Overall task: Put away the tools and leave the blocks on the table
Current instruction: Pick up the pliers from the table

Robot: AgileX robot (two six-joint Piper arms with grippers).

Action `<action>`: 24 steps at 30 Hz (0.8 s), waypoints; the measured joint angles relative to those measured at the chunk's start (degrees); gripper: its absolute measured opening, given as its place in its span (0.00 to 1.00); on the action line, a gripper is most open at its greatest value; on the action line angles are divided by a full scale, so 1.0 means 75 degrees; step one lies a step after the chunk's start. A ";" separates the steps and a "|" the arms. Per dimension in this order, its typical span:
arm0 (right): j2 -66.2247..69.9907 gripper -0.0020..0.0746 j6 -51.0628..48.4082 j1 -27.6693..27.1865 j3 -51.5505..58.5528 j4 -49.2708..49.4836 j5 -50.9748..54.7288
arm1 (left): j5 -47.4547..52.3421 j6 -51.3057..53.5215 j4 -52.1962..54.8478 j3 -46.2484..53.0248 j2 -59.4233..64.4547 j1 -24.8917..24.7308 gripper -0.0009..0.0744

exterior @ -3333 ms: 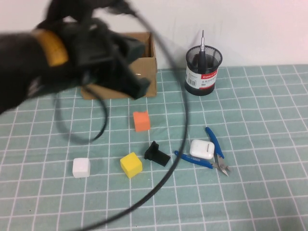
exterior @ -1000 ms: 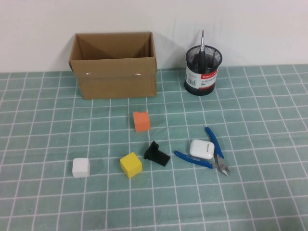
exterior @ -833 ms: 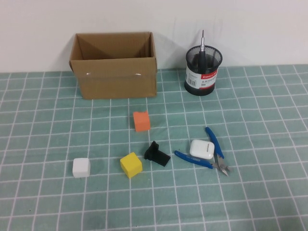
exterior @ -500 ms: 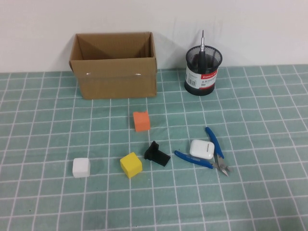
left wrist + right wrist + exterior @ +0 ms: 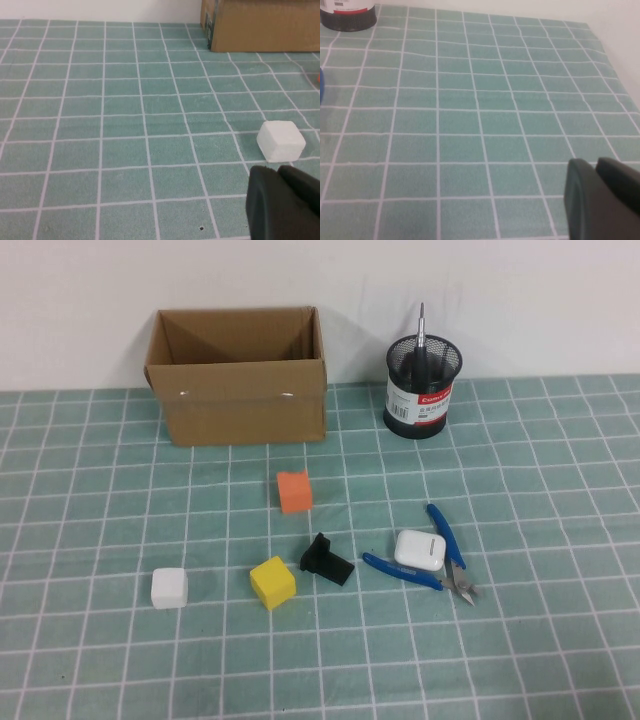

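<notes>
The black-handled screwdriver [image 5: 421, 340] stands in a black mesh cup [image 5: 422, 400] at the back right. The blue-handled pliers [image 5: 405, 573] lie on the teal grid table [image 5: 560, 480] with a white earbud case [image 5: 419, 549] lying between their handles. The orange block [image 5: 293, 492], yellow block [image 5: 272, 582] and white block [image 5: 169, 588] sit on the table. Neither arm shows in the high view. My left gripper [image 5: 276, 171] is shut and empty, low over the table near the white block [image 5: 281, 141]. My right gripper [image 5: 594, 164] is shut and empty over bare table, right of the cup [image 5: 347, 17].
An open cardboard box [image 5: 240, 405] stands at the back left, also in the left wrist view [image 5: 260, 25]. A small black bracket [image 5: 326, 560] lies between the yellow block and the pliers. A white wall runs behind the table.
The left arm, which swept blurred across the box 3.3 s ago, has left the high view. Nothing on the table has moved in the last second.
</notes>
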 joint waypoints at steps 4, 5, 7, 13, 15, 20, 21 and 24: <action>0.0000 0.02 0.0000 0.0000 0.0000 0.0000 -0.0032 | 0.0000 0.0000 0.0000 0.0000 0.0000 0.0000 0.01; 0.0000 0.02 0.0015 0.0000 0.0000 0.0015 -0.0107 | 0.0000 0.0000 0.0000 0.0000 0.0000 0.0000 0.01; 0.0000 0.02 0.0217 0.0000 0.0032 0.0572 -0.0562 | 0.0000 0.0000 0.0000 0.0000 0.0000 0.0000 0.01; 0.0000 0.02 0.0819 0.0000 0.0032 0.3872 -0.2303 | 0.0000 0.0000 0.0000 0.0000 0.0000 0.0000 0.01; 0.0000 0.02 0.0869 0.0000 0.0032 0.4432 -0.2675 | 0.0000 0.0000 0.0000 0.0000 0.0000 0.0000 0.01; 0.0088 0.02 0.0913 0.0000 -0.0305 0.5100 -0.1564 | 0.0000 0.0000 0.0000 0.0000 0.0000 0.0000 0.01; 0.0275 0.02 0.0913 0.0000 -0.0517 0.5100 -0.1046 | 0.0000 0.0000 0.0000 0.0000 0.0000 0.0000 0.01; 0.1282 0.02 0.0819 0.0000 -0.1568 0.4855 0.0390 | 0.0000 0.0000 0.0000 0.0000 0.0000 0.0000 0.01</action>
